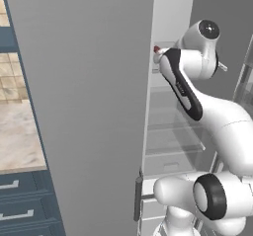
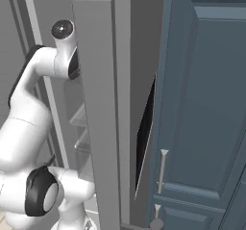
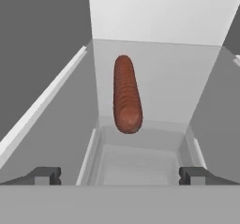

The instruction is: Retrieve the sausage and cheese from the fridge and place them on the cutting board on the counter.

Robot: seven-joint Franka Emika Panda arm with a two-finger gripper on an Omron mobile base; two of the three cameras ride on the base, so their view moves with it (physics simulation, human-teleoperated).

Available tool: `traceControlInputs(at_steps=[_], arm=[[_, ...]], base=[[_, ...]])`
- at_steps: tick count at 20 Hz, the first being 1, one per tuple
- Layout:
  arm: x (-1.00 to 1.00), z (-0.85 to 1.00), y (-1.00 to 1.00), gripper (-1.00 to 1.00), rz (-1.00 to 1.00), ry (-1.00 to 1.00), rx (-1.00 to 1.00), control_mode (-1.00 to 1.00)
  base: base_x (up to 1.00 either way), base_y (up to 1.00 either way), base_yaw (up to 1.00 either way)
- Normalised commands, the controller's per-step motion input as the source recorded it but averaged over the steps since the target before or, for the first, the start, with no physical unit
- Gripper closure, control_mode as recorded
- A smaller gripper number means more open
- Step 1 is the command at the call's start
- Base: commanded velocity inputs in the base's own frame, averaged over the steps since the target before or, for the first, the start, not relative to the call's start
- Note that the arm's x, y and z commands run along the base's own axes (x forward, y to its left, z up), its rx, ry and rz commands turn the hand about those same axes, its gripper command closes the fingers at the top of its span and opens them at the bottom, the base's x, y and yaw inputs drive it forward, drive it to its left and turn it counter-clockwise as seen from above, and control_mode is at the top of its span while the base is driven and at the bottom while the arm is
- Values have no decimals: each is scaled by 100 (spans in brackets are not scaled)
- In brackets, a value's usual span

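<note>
Claw (image 3: 120, 175) spread wide inside the fridge (image 1: 89, 106), lined up on the sausage (image 3: 126, 96); nothing grabbed yet, cheese and board still ahead.

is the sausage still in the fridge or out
In. The sausage lies on a clear fridge shelf, ahead of the open gripper, untouched.

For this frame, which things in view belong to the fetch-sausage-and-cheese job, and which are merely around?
Job things:
- sausage, lying inside the fridge ahead of the open gripper
- fridge, door open, arm reaching in
- counter, at the left in the left base view

Just around:
- blue cabinet beside the fridge
- drawers under the counter
</note>
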Motion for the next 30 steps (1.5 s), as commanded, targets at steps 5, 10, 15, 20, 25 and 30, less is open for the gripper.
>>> traceControlInputs(at_steps=[5, 10, 15, 20, 25, 30], arm=[[50, 2, 0, -100, 0, 4, 0, -100], [58, 0, 0, -100, 0, 3, 0, -100], [44, -13, 0, -100, 0, 1, 0, -100], [0, -51, 0, 100, 0, 0, 0, -100], [0, -13, 0, 100, 0, 0, 0, -100], [-40, -19, 0, 100, 0, 0, 0, -100]], base=[[0, 0, 0], [0, 0, 0], [0, 0, 0], [0, 0, 0], [0, 0, 0], [0, 0, 0]])
